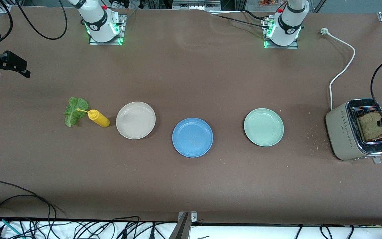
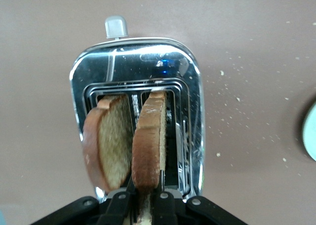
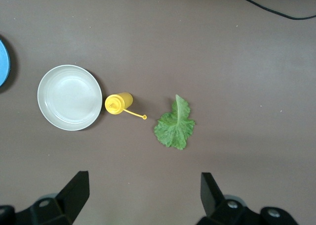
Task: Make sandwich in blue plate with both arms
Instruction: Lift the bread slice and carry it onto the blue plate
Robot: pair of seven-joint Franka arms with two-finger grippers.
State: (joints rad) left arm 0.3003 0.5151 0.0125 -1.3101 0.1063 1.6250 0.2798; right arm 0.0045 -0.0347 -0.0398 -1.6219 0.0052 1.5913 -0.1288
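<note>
Left gripper [image 2: 143, 203] clenched on bread slice [image 2: 147, 156] over toaster [image 1: 356, 131]. Right gripper [image 3: 143, 193] released, high over table, lettuce [image 3: 175, 125] ahead of fingertips.

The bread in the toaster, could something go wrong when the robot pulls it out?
Maybe. The left end effector pinches one bread slice only at its crust edge, so it could tear or slip back into the toaster. The second slice stands right beside it and may get dragged along. The blue plate lies well off, past the mint-green plate, so a loose grip could drop the slice on the way.
</note>
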